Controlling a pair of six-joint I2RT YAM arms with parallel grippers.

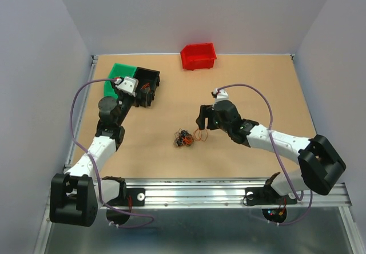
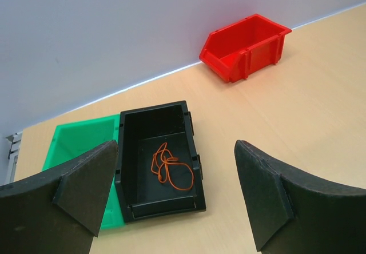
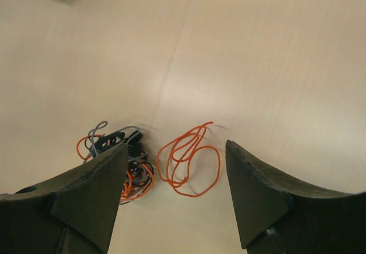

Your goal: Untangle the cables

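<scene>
The left gripper (image 2: 176, 148) is held wide and empty at the black bin (image 2: 130, 145), where one orange cable (image 2: 171, 168) lies. The knot (image 3: 117, 162) is seen mid-table, a loose orange loop (image 3: 189, 159) at its 3 o'clock, framed by the wide-open right gripper (image 3: 176, 146). Light, limp wires are expected; the loop is best pinched where strands bunch.

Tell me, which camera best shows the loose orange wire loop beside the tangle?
Right wrist view: the orange loop lies large and sharp beside the tangle. The top view shows it tiny; the left wrist view misses it.
</scene>
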